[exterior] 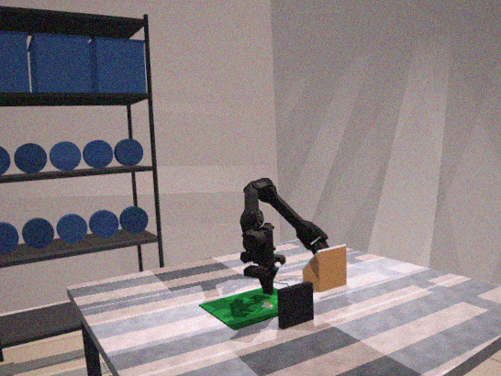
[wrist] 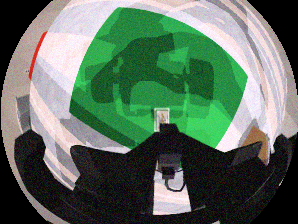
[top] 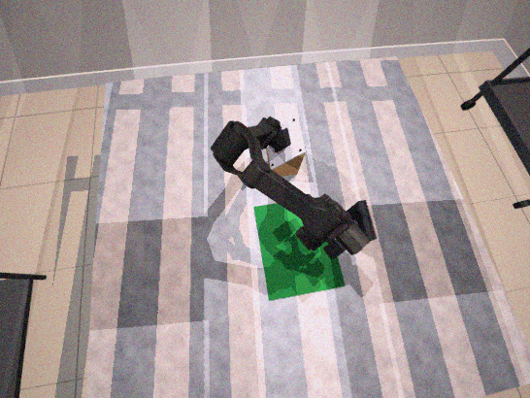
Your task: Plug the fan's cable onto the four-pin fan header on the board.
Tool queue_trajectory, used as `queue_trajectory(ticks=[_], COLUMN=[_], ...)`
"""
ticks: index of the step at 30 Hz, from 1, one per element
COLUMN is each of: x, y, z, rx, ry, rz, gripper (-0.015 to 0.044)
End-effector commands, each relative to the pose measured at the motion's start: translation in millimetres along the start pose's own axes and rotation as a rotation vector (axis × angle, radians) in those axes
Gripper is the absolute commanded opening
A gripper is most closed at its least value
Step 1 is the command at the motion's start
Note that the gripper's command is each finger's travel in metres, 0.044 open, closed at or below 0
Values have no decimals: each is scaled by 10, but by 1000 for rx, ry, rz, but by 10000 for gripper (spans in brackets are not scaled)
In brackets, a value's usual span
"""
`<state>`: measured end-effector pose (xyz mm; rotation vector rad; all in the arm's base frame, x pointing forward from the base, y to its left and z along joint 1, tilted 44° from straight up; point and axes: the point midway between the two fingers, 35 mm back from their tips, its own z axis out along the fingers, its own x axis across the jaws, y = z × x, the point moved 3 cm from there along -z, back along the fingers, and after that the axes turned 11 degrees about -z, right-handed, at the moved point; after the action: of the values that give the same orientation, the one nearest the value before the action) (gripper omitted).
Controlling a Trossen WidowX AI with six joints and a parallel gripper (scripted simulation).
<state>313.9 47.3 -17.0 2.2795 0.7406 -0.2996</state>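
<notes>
The green board [top: 281, 286] [exterior: 220, 309] [wrist: 225, 90] lies flat on the table. Its small pale pin header [exterior: 267, 304] [wrist: 164, 113] shows just beyond the fingertips in the wrist view and is hidden in the top view. My gripper [exterior: 267, 292] [wrist: 168, 136] is shut on the dark cable plug [wrist: 169, 161], low over the board, pointing down. The plug is off the header, and its bottom end is hidden by the fingers. The thin black cable [wrist: 174, 190] loops behind it. The black fan [top: 365, 218] [exterior: 295, 304] stands upright beside the board, partly covered by the arm in the top view.
A wooden block [top: 291, 168] [exterior: 334, 270] [wrist: 257, 141] with a white panel stands near the arm's base, beyond the board. A red edge [wrist: 36, 55] shows at the far left of the wrist view. A shelf rack [exterior: 153, 193] with blue items stands behind the table.
</notes>
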Motion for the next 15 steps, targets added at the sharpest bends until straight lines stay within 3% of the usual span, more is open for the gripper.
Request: queue_trajectory(ticks=[1, 15], x=[35, 40], y=[-29, 10], z=[5, -17], rx=[3, 3], ry=[2, 2], rz=[-36, -41], gripper=[0, 0])
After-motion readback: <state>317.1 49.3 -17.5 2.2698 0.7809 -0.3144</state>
